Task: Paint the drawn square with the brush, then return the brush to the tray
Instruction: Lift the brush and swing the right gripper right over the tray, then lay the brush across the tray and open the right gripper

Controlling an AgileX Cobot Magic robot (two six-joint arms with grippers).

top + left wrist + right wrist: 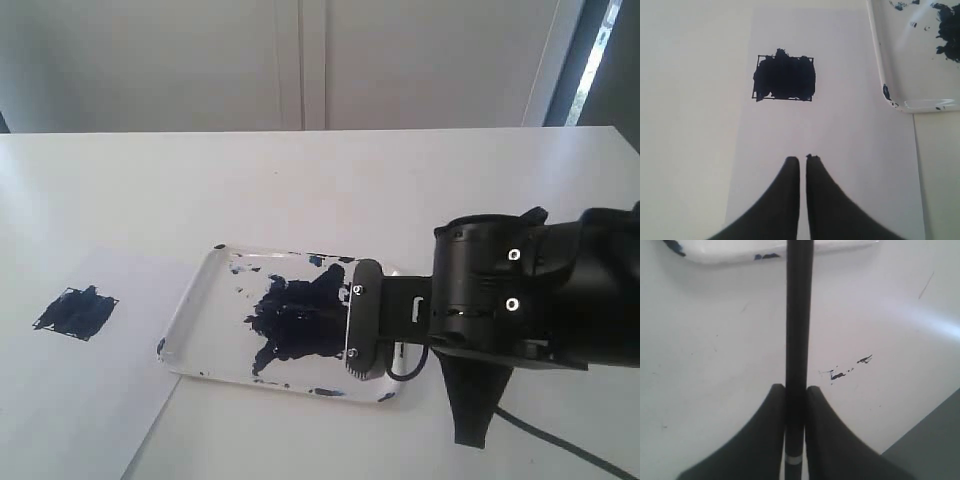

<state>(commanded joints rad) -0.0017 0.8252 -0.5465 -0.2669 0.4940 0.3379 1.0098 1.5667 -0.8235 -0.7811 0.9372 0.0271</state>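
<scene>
The drawn square (78, 312) is a smeared dark blue patch on the white paper sheet (70, 410). In the left wrist view the square (784, 78) lies ahead of my left gripper (803, 159). That gripper hovers over the paper, its jaws together and holding nothing. The tray (196, 305) holds a big blue-black blot. My right gripper (795, 388) is shut on the brush (799, 315), whose black shaft runs over the table towards the tray's rim (730, 255). In the exterior view the right gripper (472, 420) hangs beside the tray's right end, and the brush's black shaft shows there.
Small paint specks (840, 374) mark the white table beside the brush. The tray's corner (890, 95) sits close to the paper's edge. The brush's black shaft juts from the right gripper. A grey wall stands behind the table.
</scene>
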